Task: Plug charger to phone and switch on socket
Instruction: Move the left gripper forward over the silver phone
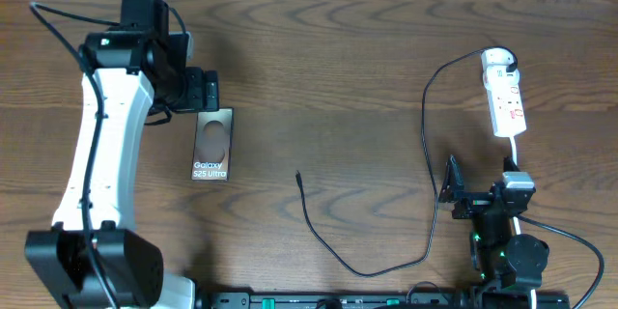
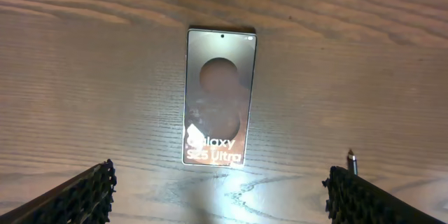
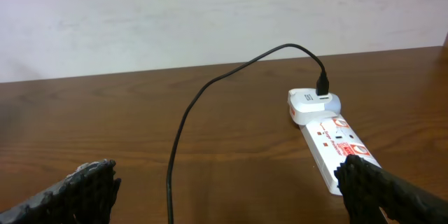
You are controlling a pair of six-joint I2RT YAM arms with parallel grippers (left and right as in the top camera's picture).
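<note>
Overhead: the phone (image 1: 211, 144) lies flat on the table (image 1: 338, 58), just beside the left fingers (image 1: 206, 90). The charger (image 1: 423, 135) runs from the socket (image 1: 505, 97) to a free tip mid-table.
Left wrist: the left fingers are spread wide and empty, with the phone ahead between them.
Right wrist: the right fingers (image 3: 80, 189) are wide apart, holding nothing, with the socket ahead.

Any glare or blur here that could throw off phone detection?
Left wrist: phone screen is glossy, with a dark round shape in its picture and a bright glare patch on the table just below it; lettering legible. Overhead: same oval shape, even light, sharp. Right wrist: socket and charger sharp, the jaws soft at the bottom corners, wall washed out.
</note>
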